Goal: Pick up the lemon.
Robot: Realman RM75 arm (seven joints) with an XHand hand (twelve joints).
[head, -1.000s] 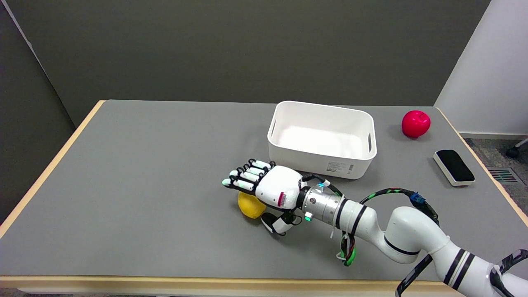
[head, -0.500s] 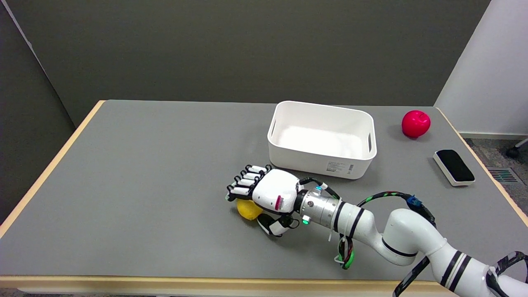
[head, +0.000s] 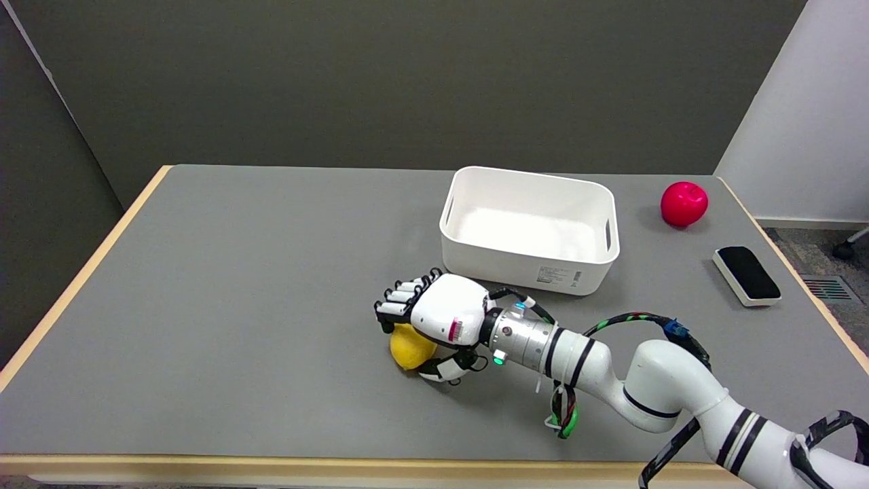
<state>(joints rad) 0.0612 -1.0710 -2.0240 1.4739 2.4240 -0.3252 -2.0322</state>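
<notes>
The yellow lemon [head: 407, 348] lies on the grey table [head: 237, 305], a little in front of the white bin. My right hand [head: 434, 322] sits over it from the right, palm down. Its fingers [head: 397, 307] are curled down over the lemon's far side and top. The thumb [head: 440, 370] presses in at the lemon's near right side, so the hand grips the fruit. The lemon's far edge is hidden under the hand, and it still rests on the table.
An empty white bin [head: 529, 231] stands just behind the hand. A red apple [head: 684, 203] sits at the far right, with a black-and-white eraser [head: 747, 275] nearer the right edge. The table's left half is bare grey surface.
The fingers, stretched out flat above the lemon a second ago, have curled down around it. The thumb has moved in against its near side. The lemon has barely shifted.
</notes>
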